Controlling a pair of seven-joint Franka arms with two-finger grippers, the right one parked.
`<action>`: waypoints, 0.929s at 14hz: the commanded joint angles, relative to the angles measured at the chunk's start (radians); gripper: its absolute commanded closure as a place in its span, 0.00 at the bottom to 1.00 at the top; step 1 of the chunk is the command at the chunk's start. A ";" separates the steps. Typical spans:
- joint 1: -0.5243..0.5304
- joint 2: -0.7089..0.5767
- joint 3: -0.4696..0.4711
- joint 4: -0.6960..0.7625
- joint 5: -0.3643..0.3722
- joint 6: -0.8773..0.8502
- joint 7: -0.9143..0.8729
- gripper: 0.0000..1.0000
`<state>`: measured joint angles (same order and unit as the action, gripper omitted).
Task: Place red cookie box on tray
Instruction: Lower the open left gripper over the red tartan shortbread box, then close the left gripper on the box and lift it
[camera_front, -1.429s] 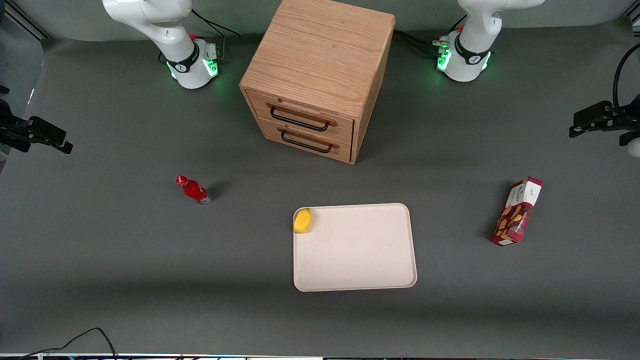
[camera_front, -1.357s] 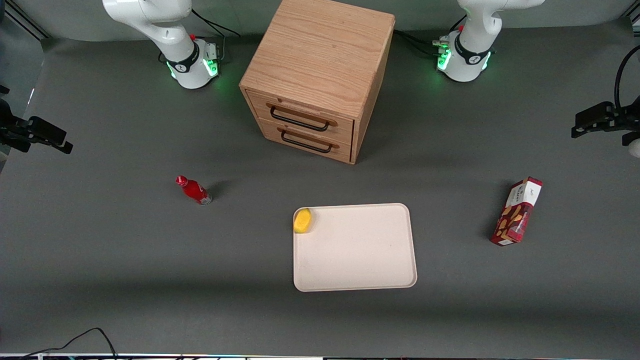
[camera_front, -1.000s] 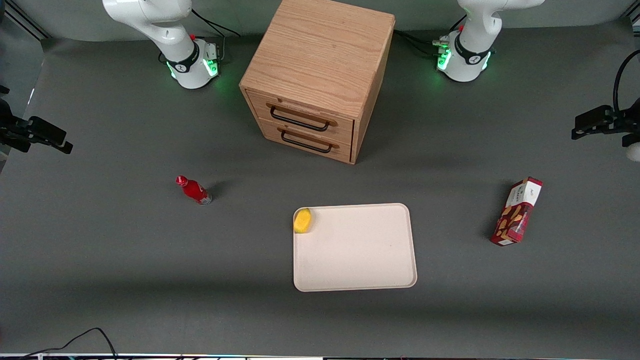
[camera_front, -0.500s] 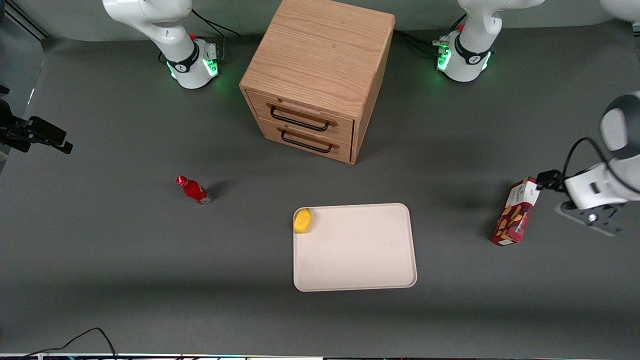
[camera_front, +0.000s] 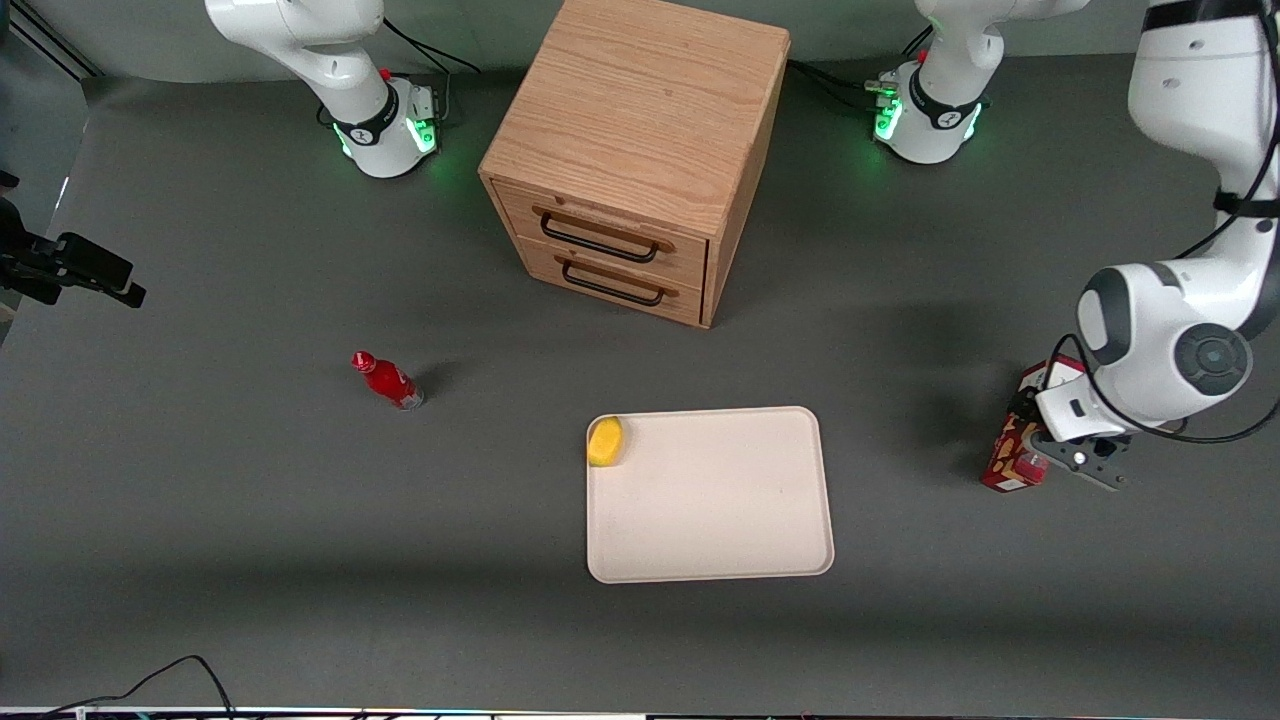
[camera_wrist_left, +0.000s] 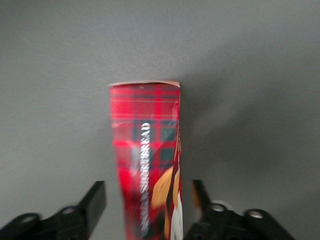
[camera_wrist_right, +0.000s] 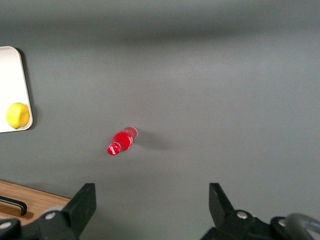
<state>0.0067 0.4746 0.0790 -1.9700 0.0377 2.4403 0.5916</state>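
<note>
Red cookie box (camera_wrist_left: 147, 165) sits directly between the tool's (camera_wrist_left: 147, 210) two spread fingers (camera_wrist_left: 92, 202), one finger on each side of its narrow width, gaps showing on both sides, so tool is open and not gripping yet. Box's long axis runs straight away from the wrist camera, square to the line between the fingers, so closing would pinch across the short width. Judged: alignment looks right for a grasp; a little more descent, then close.

In the front view the box (camera_front: 1010, 462) stands on the surface near the working arm's end, mostly hidden under the tool (camera_front: 1075, 462); only its lower red part and a bit of white top show. Tool hangs right over it.

Tray (camera_front: 700, 560) lies flat near the middle of the surface, toward its front edge, well apart from the box. Yellow item (camera_front: 605, 441) occupies one tray corner, rest of tray bare. Carry must go sideways toward the parked arm's end. Box is not on the tray yet.
</note>
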 joint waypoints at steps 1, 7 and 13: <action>-0.002 -0.005 0.007 -0.012 -0.018 0.023 0.031 1.00; -0.011 -0.097 0.001 0.173 -0.048 -0.328 -0.051 1.00; -0.019 -0.122 -0.178 0.661 -0.036 -0.943 -0.529 1.00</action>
<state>-0.0039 0.3145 -0.0386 -1.4355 -0.0034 1.6020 0.2361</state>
